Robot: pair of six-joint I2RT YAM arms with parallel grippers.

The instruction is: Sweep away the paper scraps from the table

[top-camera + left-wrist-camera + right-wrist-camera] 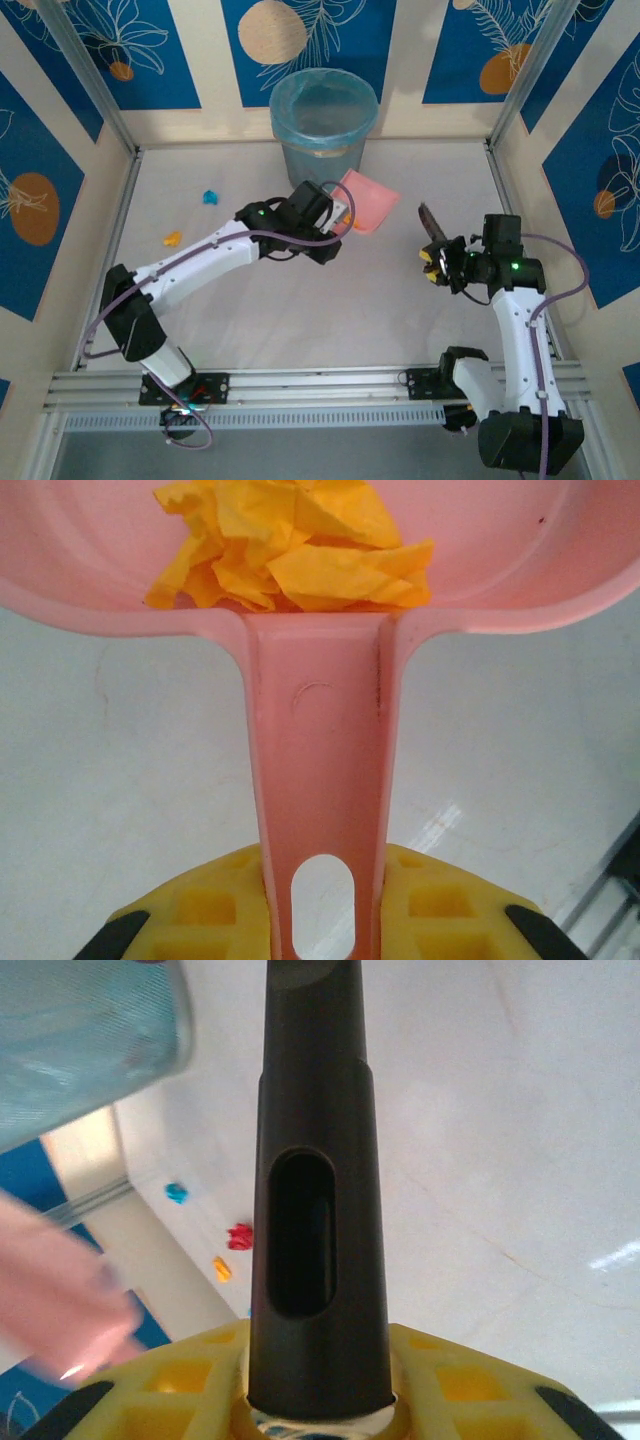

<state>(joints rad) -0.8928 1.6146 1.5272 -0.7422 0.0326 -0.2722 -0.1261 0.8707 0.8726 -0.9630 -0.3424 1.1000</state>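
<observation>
Held the left arm [200,260] stretched across the desk [300,330] toward the far edge, left tool [320,912] clamped on the handle of one pink dustpan [365,200] beside one bin [323,130]. Kept the right arm [520,310] bent upright near the right edge, right tool [320,1390] gripping one dark brush handle [318,1160]. Counted two from above near the left edge: blue scrap [209,197], orange scrap [172,238]. Caught a third, red scrap [239,1237], from the right wrist; found crumpled yellow paper [290,545] inside the pan from the left wrist.
</observation>
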